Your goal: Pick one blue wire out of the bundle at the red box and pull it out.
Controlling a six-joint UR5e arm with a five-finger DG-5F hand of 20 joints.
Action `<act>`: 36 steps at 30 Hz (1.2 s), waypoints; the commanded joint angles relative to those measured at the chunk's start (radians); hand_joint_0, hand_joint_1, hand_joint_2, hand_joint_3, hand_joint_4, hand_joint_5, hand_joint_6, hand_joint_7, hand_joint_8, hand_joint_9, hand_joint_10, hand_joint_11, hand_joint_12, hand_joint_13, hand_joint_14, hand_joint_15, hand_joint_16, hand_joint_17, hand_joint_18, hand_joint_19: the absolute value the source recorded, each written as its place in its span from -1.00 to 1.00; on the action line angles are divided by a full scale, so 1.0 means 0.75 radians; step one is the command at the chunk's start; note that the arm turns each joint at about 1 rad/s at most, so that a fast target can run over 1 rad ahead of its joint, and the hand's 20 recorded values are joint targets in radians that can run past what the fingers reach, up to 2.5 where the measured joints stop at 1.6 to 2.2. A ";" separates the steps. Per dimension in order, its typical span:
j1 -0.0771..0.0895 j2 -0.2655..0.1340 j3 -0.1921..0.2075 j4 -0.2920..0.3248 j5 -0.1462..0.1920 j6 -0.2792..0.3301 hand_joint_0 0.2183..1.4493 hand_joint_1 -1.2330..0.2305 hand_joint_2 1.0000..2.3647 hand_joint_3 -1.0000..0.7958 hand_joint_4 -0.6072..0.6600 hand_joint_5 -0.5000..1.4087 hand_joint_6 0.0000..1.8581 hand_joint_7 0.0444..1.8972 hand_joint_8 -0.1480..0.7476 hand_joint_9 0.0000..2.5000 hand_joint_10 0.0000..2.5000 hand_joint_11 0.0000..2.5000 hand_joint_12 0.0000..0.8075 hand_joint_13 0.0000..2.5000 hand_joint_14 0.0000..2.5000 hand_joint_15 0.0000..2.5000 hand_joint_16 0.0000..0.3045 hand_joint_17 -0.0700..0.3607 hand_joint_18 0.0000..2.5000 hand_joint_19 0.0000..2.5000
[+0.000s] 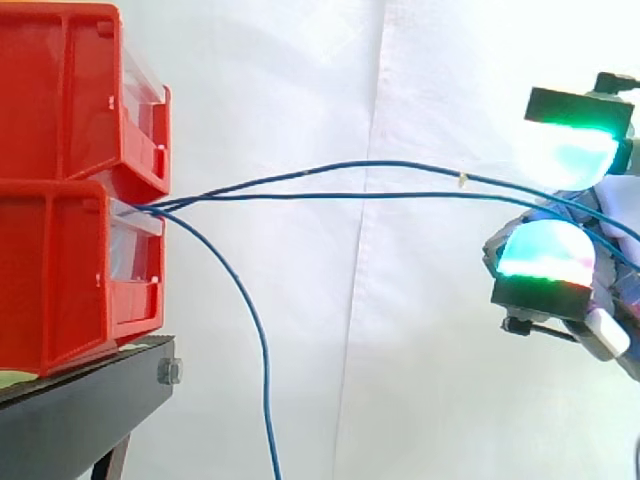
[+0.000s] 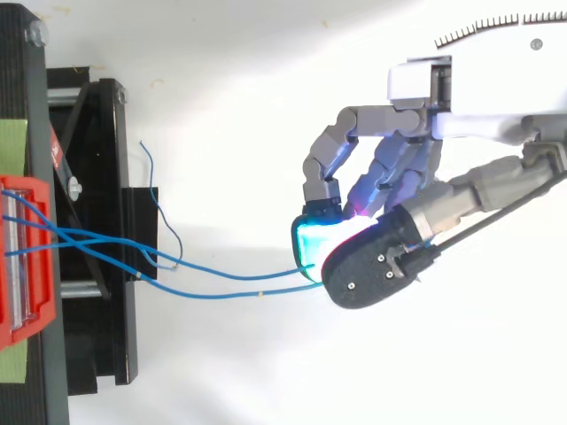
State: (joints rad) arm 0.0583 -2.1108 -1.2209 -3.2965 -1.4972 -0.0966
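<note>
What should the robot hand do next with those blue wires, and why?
Probably ease the hand a little further away from the lower red box. Two blue wires stretch almost straight from its opening to the hand, with their ends inside the box, while a third wire hangs slack, so nothing looks pulled free yet.

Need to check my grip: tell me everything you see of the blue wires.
Three thin blue wires leave the lower red bin at one spot. Two run nearly level, close together, to the hand, passing between its curled glowing pads, apparently pinched. The third sags loose, dropping below the stand.
</note>
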 commanded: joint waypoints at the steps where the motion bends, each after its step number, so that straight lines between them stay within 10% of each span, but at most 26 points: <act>1: 0.000 0.000 0.000 0.000 0.000 0.000 -0.37 -0.08 -0.99 -0.36 0.13 -0.70 0.02 -0.10 0.15 -0.21 -0.99 -0.60 0.06 0.04 -0.98 -0.46 -0.66 -0.14 -0.22 -0.60; 23: 0.000 0.000 0.000 0.000 0.000 0.000 -0.28 -0.31 -0.97 -0.09 -0.08 -0.66 0.04 0.01 0.15 -0.17 -0.99 -0.59 0.06 0.04 -0.98 -0.47 -0.68 -0.16 -0.19 -0.61; 36: -0.004 0.000 0.024 -0.022 0.000 -0.006 -0.46 -0.12 -1.00 -0.39 0.14 -0.66 0.01 -0.07 0.15 -0.17 -0.99 -0.60 0.07 0.02 -0.98 -0.46 -0.66 -0.13 -0.22 -0.60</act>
State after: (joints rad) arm 0.0553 -2.1108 -1.2032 -3.3105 -1.4975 -0.1007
